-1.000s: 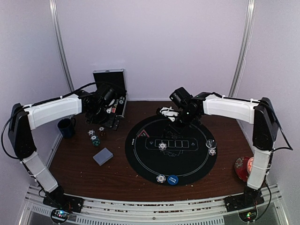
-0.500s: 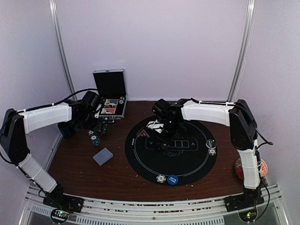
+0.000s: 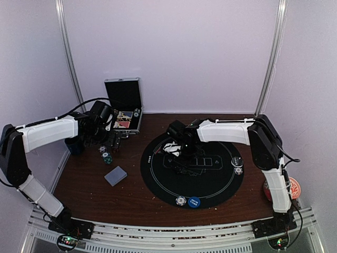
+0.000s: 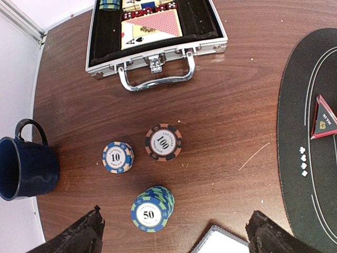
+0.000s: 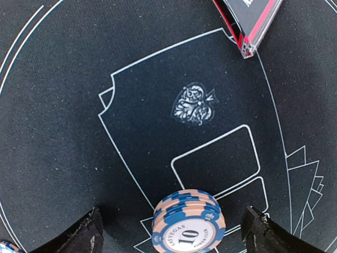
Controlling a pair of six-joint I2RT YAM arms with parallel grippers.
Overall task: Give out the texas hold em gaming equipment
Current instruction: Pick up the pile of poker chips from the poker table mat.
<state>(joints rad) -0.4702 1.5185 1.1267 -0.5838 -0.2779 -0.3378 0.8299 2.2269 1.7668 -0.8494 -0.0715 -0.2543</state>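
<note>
In the left wrist view, three chip stacks sit on the wooden table: a blue "10" (image 4: 118, 157), a dark "100" (image 4: 164, 142) and a blue-green "50" (image 4: 152, 208). My left gripper (image 4: 174, 241) is open above them, with the "50" stack and a corner of the grey-blue card deck (image 4: 221, 243) between its fingers. My right gripper (image 5: 174, 237) is open over the black poker mat (image 5: 63, 132), with a "10" chip stack (image 5: 188, 224) between its fingers, untouched. The red triangle marker (image 5: 253, 21) lies beyond it. From above, my left gripper (image 3: 107, 139) and right gripper (image 3: 181, 157) show.
An open metal case (image 3: 125, 105) stands at the back left, with a blue mug (image 3: 73, 143) beside it. The mat (image 3: 158, 176) holds two chips (image 3: 238, 170) at its right, and a chip (image 3: 180, 201) and a blue button (image 3: 194, 202) at its front. A red cup (image 3: 276, 190) is at the far right.
My right arm has swung left and down over the mat's centre, above the chip stack. My left gripper has pulled back from the case to above the loose chips.
</note>
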